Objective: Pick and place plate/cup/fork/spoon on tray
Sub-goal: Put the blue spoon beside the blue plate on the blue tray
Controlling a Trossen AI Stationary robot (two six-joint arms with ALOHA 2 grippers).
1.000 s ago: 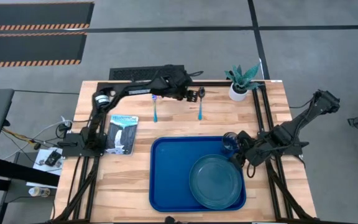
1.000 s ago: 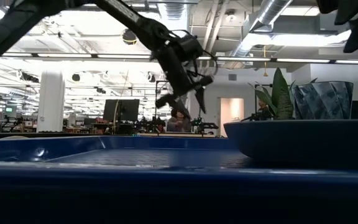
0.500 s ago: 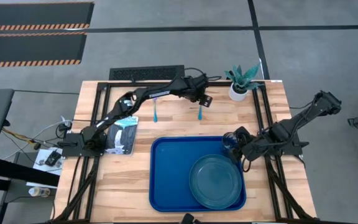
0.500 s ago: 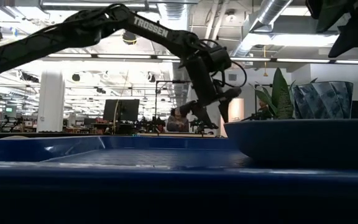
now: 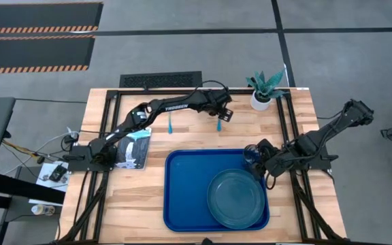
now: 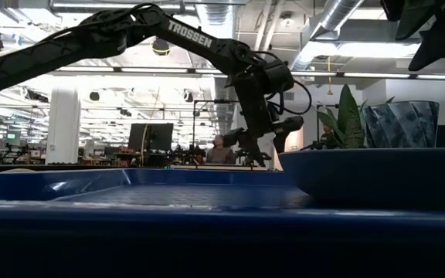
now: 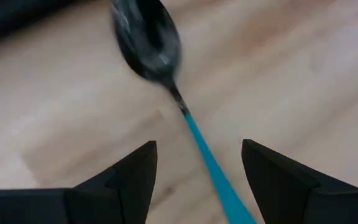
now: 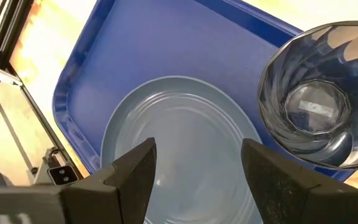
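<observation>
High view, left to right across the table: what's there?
Booklet → fork → spoon with the left pincer over it → plate on the tray → cup → plant pot → right pincer.
</observation>
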